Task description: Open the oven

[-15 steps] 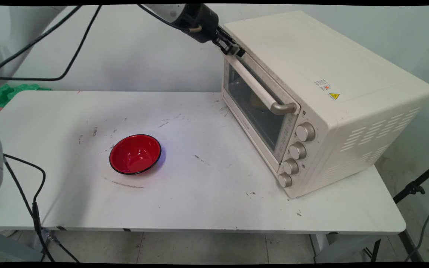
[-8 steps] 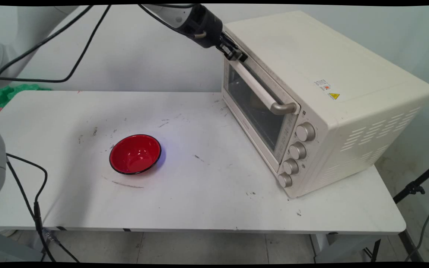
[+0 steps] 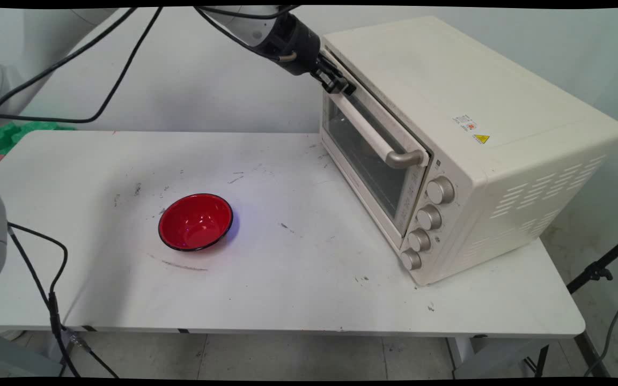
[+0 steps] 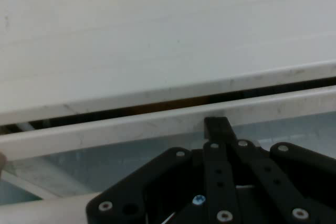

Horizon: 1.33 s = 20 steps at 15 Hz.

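The gripper [image 3: 341, 86] sits at the top far corner of the toaster oven's door [image 3: 365, 153], its black fingertips against the door's upper edge. The cream toaster oven [image 3: 470, 139] stands on the right part of the white counter [image 3: 298, 279], turned so its front faces left and toward the near side. Its glass door is tipped slightly outward at the top, with a dark gap between door and body. A long cream handle [image 3: 376, 139] with metal ends runs across the door's upper part. 4 metal knobs [image 3: 427, 222] stand in a column beside the door's near end.
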{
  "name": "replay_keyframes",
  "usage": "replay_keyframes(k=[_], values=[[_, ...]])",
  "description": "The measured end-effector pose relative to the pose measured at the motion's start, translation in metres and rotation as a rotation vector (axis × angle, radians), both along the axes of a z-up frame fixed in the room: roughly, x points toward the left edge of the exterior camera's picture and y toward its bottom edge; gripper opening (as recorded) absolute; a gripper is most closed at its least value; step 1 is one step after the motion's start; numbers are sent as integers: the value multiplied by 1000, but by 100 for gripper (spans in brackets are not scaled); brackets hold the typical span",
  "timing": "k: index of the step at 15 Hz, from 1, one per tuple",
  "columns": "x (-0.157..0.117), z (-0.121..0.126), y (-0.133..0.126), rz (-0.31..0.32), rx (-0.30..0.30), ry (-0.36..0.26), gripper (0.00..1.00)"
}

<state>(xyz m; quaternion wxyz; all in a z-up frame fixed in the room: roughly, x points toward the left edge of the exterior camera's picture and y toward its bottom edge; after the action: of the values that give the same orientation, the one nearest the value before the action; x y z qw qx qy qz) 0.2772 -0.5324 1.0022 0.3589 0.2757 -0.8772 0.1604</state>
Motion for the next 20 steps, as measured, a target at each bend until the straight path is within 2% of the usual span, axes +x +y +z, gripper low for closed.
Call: replay_keyframes(k=[14, 20], values=[[31, -18, 31, 27, 26, -19, 0], [47, -31, 46, 54, 25, -7, 0]])
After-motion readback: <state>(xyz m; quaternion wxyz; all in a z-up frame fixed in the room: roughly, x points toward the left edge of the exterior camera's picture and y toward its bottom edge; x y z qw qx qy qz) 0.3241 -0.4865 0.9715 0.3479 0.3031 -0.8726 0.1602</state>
